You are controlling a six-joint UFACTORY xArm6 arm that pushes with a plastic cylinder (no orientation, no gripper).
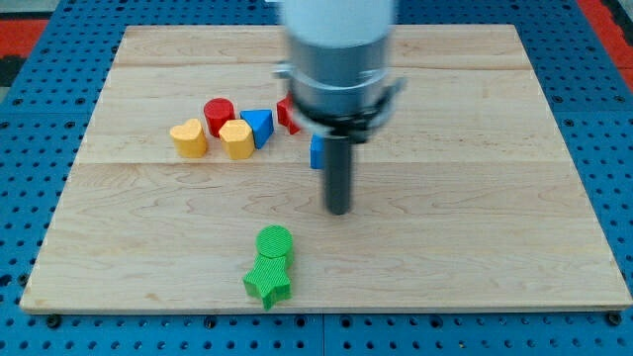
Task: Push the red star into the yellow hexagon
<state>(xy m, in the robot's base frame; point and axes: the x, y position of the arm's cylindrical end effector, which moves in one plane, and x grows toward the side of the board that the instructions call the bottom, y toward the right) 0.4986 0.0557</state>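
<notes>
The red star (287,113) lies at the board's upper middle, mostly hidden behind the arm's body. The yellow hexagon (236,138) sits to its left, with a blue triangle (259,126) between them. My tip (339,210) is on the board below and to the right of the red star, well apart from it. A blue block (317,151) peeks out just left of the rod.
A red cylinder (219,113) stands behind the yellow hexagon and a yellow heart (189,137) lies at its left. A green cylinder (274,242) and a green star (268,281) sit together near the wooden board's (495,198) bottom edge.
</notes>
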